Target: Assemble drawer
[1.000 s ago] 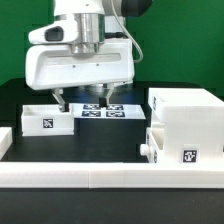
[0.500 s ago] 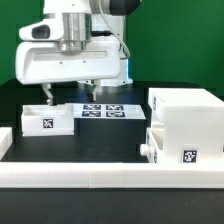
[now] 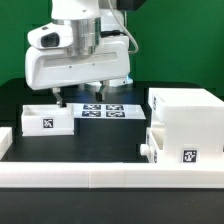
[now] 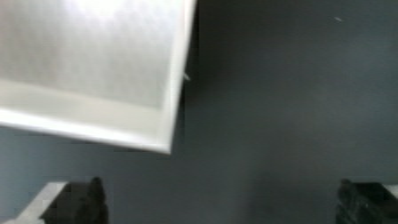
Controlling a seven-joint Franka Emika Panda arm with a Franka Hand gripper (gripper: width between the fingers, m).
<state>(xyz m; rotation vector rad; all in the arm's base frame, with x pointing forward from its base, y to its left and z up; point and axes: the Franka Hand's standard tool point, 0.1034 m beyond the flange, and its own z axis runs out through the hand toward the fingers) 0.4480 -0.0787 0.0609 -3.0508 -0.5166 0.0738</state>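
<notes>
The tall white casing stands at the exterior view's right. One knobbed tray sits low at its front, knob pointing to the exterior view's left. The other tray lies at the exterior view's left, tag facing the camera. My gripper hangs open and empty just above the table, between that tray and the marker board. In the wrist view the gripper is spread wide over dark table, both fingertips dark at the frame edge. The tray's corner shows beside them, untouched.
A long low white border rail runs along the front of the table, with a short raised piece at the exterior view's far left. A green wall stands behind the black table.
My gripper swung toward the exterior view's left half a second ago and has come back to the right, near where it was a second ago. It stays open; no part has moved.
</notes>
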